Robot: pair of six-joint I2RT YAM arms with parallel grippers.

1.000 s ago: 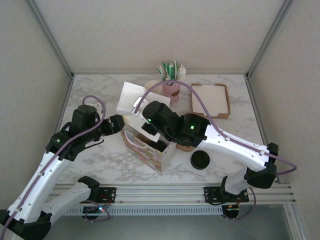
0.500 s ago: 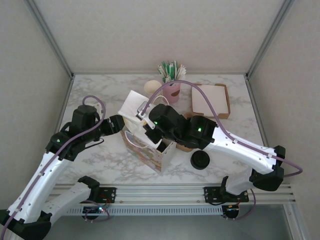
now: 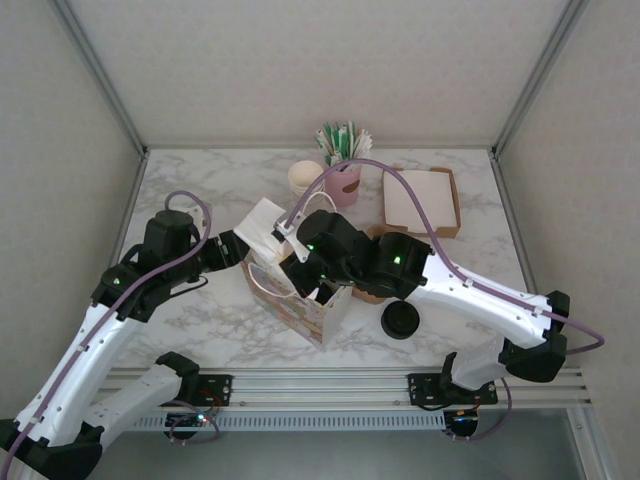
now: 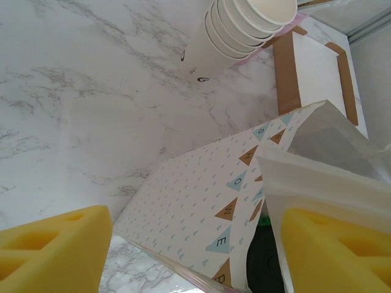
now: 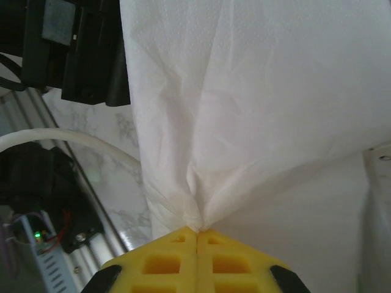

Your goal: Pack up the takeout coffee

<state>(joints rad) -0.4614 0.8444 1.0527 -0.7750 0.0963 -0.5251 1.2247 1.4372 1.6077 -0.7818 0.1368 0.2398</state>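
- The right end effector [image 5: 197,235] is clenched on a white paper napkin [image 3: 262,222]. In the right wrist view its two yellow pads [image 5: 165,262] are pressed flat together, with the napkin's gathered corner between them.
- The napkin fans out from that pinch. In the top view it hangs tilted over the far left rim of the paper gift bag [image 3: 300,308].
- The bag stands upright and open near the middle of the marble bench [image 3: 200,190]. Its outside is printed with small triangles and its inside is plain white.
- The left end effector [image 4: 195,250] is released, its yellow pads [image 4: 55,250] spread wide apart. It sits at the bag's left side, the patterned wall lies across the gap, and the napkin's edge hangs just above the right-hand pad.
- The spare lids lie on the bench outside the bag, just right of the bag's near corner and below the right arm's forearm. From above they read as a round black disc.
- A dark shape shows inside the bag's mouth. It is the takeout coffee.
- At the back of the bench are a stack of cream paper cups [image 3: 305,177] and, beside it, a pink cup [image 3: 343,185] holding green-and-white sticks [image 3: 343,140].
- To the right of these, a shallow cardboard box [image 3: 452,205] holds white sheets.
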